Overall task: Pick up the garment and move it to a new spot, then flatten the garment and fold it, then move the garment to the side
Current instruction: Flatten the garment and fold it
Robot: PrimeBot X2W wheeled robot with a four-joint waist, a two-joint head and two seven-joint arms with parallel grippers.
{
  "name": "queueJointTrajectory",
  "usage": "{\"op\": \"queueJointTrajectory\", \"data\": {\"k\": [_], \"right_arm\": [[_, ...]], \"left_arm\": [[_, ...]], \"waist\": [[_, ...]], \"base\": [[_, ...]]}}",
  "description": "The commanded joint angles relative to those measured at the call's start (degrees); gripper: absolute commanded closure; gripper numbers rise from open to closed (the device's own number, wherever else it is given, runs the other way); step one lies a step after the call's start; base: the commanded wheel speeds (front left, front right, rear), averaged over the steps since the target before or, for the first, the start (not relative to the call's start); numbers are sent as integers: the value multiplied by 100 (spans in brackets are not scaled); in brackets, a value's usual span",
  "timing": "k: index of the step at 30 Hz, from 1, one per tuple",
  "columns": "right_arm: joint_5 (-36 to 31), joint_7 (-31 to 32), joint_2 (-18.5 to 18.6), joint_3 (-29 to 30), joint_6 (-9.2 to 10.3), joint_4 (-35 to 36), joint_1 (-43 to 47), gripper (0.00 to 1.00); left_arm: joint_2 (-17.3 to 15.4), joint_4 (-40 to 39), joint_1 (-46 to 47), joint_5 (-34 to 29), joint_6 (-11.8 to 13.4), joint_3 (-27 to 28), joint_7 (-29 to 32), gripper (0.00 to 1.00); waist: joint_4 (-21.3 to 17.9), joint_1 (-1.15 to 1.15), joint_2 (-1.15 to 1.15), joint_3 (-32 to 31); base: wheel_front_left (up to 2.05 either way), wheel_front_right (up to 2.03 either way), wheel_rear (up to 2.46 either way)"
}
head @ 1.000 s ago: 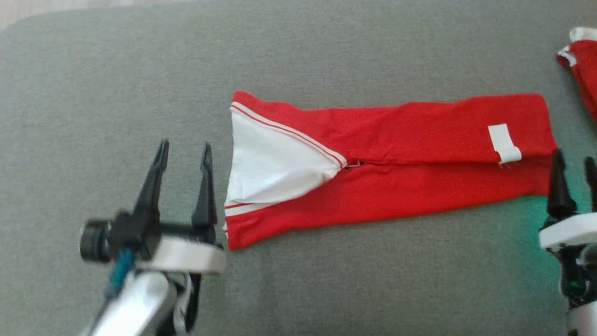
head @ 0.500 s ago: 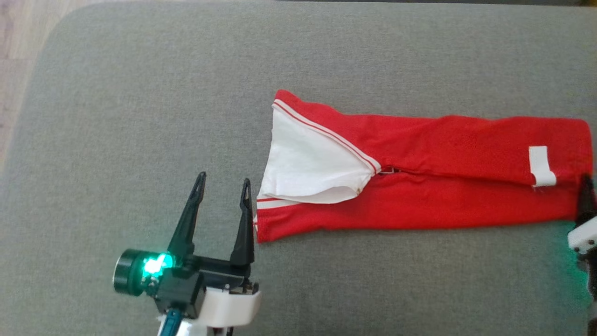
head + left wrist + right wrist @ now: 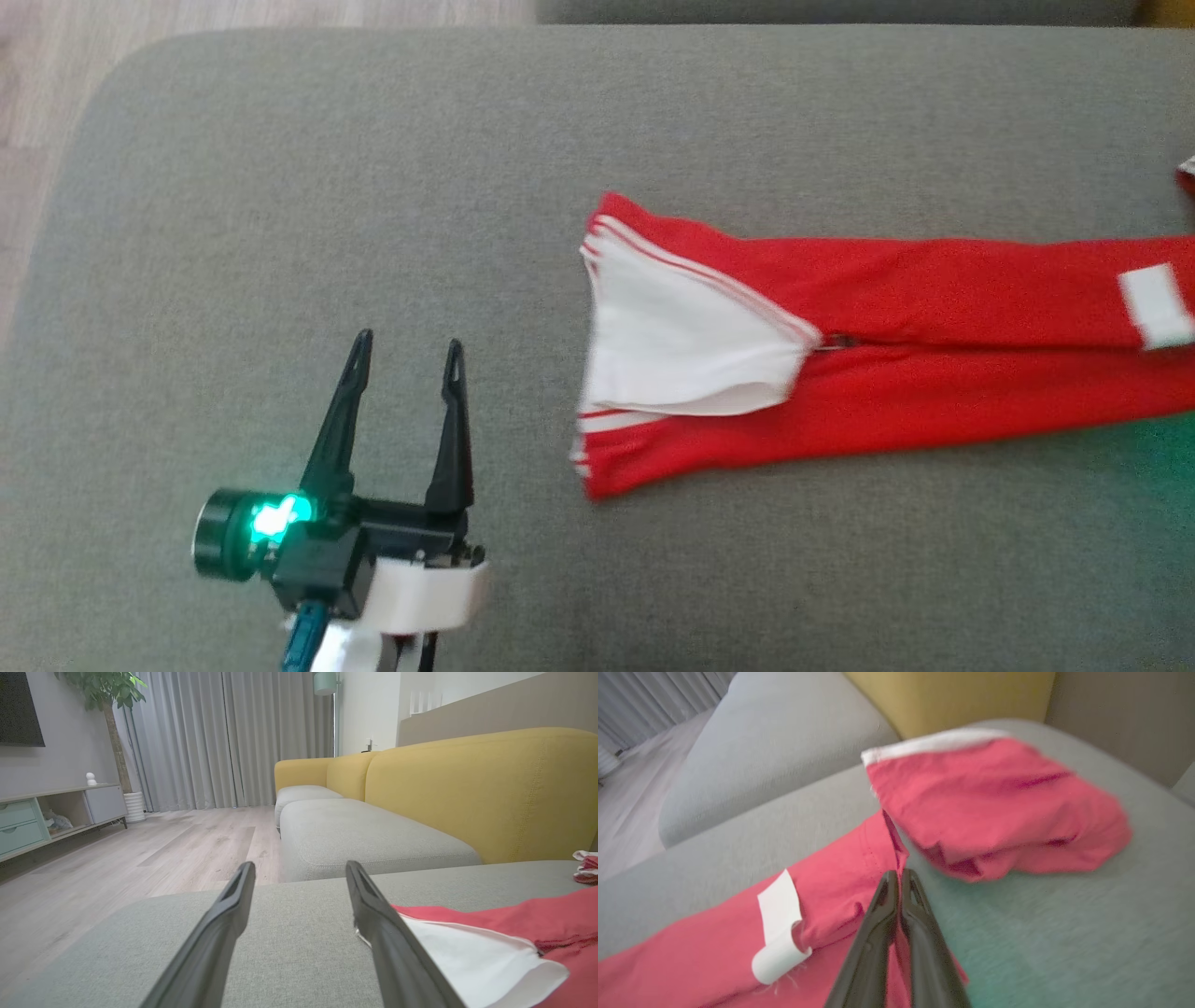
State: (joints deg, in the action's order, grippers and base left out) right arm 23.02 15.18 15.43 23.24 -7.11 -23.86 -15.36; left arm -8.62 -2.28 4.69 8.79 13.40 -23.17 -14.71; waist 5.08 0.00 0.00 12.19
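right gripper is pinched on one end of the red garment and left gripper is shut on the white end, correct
No: the left gripper is open, beside the white end of the red garment, not touching it, as the head view shows. The right gripper is pinched on the other end.

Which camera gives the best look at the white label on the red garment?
Right wrist view: the white label is close, its lower end curled, on the garment. Head view has it blurred at the right edge. Left wrist view looks at the garment's other end.
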Motion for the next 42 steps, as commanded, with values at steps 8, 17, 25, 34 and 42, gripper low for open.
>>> {"op": "queueJointTrajectory", "data": {"k": [8,17,25,34,42], "right_arm": [[898,792,-138,-801,-37,2240,-114,100],[826,1214,-918,-2836,-37,3125,-265,100],[862,987,-1217,-4439,-37,2190,-277,78],[1242,-694,-1253,-4418,-37,1585,-332,0],[497,-2376,-1039,-3327,-37,1119,384,0]], "left_arm": [[118,-40,-142,-206,-243,483,-29,0],[304,207,-93,-307,-546,480,-29,0],[423,388,-58,-341,-676,550,-29,0],[503,496,-131,-347,-697,635,-29,0],[539,591,-502,-176,-782,805,-29,0]], "waist": [[-199,0,0,-195],[35,0,0,-268],[419,0,0,-234],[584,0,0,-421],[310,0,0,-1140]], "base": [[0,0,0],[0,0,0],[0,0,0],[0,0,0],[0,0,0]]}}
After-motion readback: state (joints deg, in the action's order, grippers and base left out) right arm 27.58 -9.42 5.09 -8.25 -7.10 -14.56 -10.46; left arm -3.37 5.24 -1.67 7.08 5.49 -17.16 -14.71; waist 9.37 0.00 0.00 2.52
